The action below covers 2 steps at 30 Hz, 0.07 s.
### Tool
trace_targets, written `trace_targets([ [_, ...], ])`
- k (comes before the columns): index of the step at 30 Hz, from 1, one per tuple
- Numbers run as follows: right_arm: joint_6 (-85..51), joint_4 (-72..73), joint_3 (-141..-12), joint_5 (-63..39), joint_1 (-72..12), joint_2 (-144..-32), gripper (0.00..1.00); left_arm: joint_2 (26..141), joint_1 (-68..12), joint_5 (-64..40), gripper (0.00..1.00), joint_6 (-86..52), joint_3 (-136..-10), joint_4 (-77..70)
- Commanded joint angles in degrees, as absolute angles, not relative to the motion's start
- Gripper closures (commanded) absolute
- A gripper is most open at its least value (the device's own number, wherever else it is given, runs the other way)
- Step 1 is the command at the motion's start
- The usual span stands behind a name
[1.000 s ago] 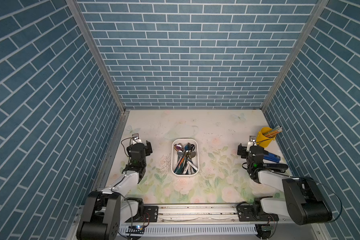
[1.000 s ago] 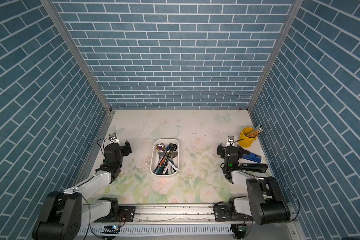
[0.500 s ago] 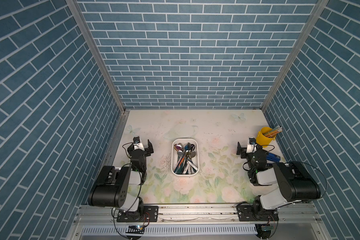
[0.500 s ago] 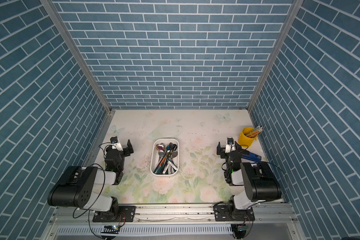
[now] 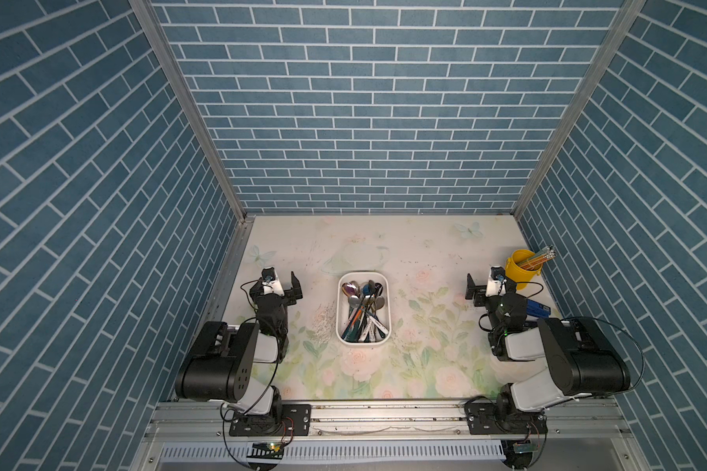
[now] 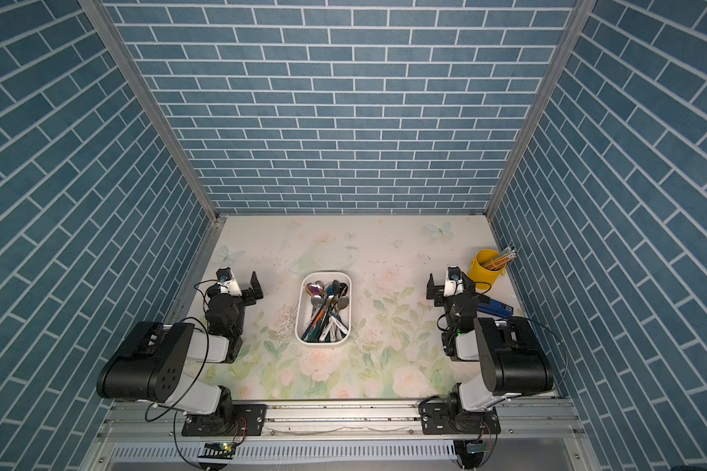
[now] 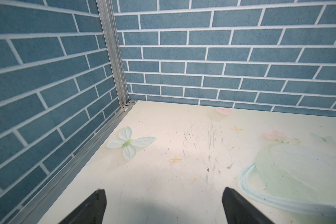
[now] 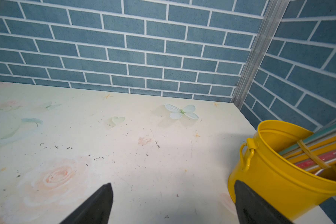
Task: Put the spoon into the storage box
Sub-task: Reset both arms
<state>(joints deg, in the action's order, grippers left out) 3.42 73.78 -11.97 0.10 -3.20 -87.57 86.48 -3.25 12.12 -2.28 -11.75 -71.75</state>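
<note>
The storage box [image 5: 339,315] [image 6: 298,316], a white low tray, sits mid-table. Several spoons lie inside it among other utensils, one with an iridescent bowl [image 5: 348,290] [image 6: 313,290]. My left gripper [image 5: 276,286] [image 6: 236,288] rests low over the table to the box's left, open and empty; the left wrist view shows its gripper [image 7: 163,190] spread over bare table. My right gripper [image 5: 491,287] [image 6: 450,287] is to the box's right, open and empty; in the right wrist view the gripper [image 8: 173,183] has one fingertip [image 8: 241,189] in front of the yellow cup.
A yellow cup [image 5: 522,269] [image 8: 275,174] holding pencils stands at the right wall, close beside the right gripper. A blue object [image 5: 538,308] lies next to the right arm. Blue brick walls close in three sides. Both arms are folded over the front rail.
Both arms have folded up, their large links lifting from the front rail. The grippers have stayed at nearly the same spots and open. The box and spoons have not moved.
</note>
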Motion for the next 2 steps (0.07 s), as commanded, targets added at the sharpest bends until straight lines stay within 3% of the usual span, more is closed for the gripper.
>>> trace_targets([
  [1, 3.2, 73.8, -12.5, -1.0, -2.8, -87.9, 0.00, 86.4, -3.0, 11.6, 0.00, -1.8, -12.0, -72.9],
  [2, 3.3, 74.1, -12.3, -0.5, -2.8, -87.8, 0.00, 86.4, -3.0, 11.6, 0.00, -1.8, -12.0, -73.0],
])
